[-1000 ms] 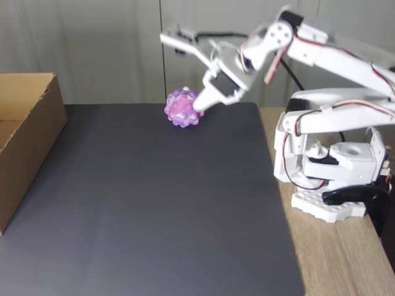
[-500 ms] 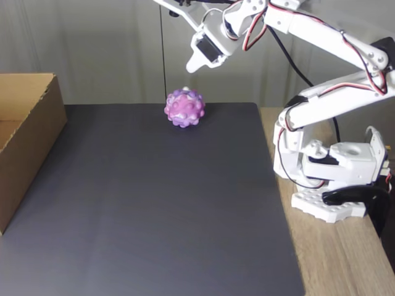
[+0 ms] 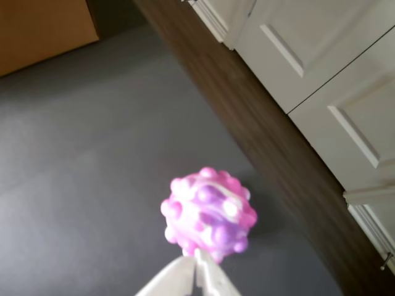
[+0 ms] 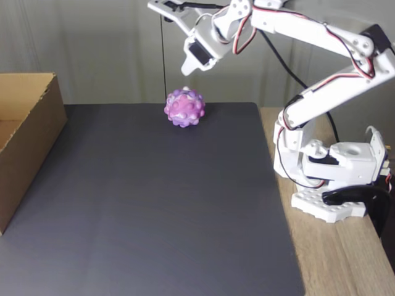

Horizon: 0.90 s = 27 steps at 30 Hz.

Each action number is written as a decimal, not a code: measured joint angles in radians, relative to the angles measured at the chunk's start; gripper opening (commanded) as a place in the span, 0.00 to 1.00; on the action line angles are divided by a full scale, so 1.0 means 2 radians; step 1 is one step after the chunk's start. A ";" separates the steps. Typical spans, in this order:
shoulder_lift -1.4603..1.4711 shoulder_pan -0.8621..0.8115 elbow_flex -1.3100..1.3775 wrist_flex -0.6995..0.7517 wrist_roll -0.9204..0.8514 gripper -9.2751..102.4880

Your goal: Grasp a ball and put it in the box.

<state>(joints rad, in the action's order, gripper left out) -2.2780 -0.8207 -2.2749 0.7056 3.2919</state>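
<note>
Box (image 4: pixel 24 129) cut by left edge.

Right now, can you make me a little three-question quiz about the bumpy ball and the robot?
1. True or false: the ball rests on the dark mat.
2. In the fixed view, where is the gripper? A) inside the box B) in the air above the ball C) lying on the wooden table
3. Fill in: in the fixed view the box stands at the ___ edge.

Key: 1 true. 2 B. 3 left.
</note>
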 measured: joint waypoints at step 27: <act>0.100 -0.021 0.000 -0.073 0.029 0.42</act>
<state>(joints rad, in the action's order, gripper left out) -2.0785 -0.8621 -2.2749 0.5599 3.3502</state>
